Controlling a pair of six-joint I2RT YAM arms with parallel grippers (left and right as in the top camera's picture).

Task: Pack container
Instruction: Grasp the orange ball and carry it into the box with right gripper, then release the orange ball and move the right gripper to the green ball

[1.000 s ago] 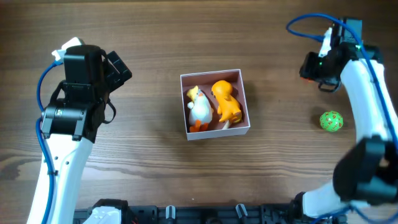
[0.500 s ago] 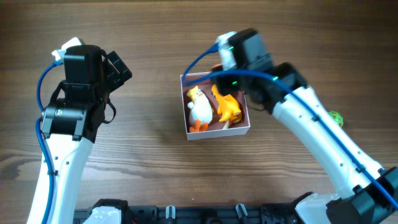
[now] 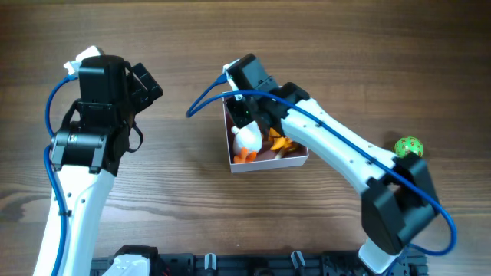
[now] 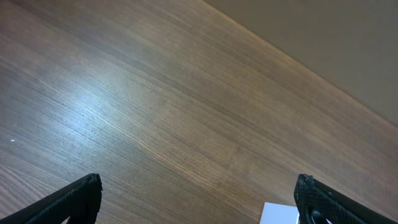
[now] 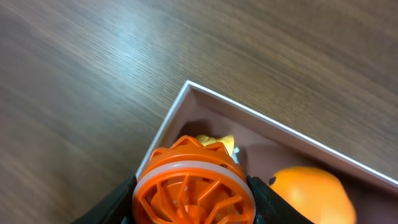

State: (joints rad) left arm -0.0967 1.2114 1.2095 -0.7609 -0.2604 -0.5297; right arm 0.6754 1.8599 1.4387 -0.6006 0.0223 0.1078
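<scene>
Wood table (image 3: 184, 46), right claw (image 5: 194, 208) seemingly gripping orange ball (image 5: 191, 180) over container (image 5: 280, 129)

- We see a robotics lab bench: a wood-grain table (image 3: 176, 46) carries a left arm (image 3: 84, 146) and a right arm (image 3: 337, 146).
- Loose blue cables (image 3: 51, 115) trail along both arms.
- A black mounting rail (image 3: 230, 264) lines the edge at the arms' bases.
- Plastic toys (image 3: 247, 138) lie in a white container (image 3: 268, 163) mid-table.
- A plain beige wall (image 4: 336, 31) rises beyond one table edge.
</scene>
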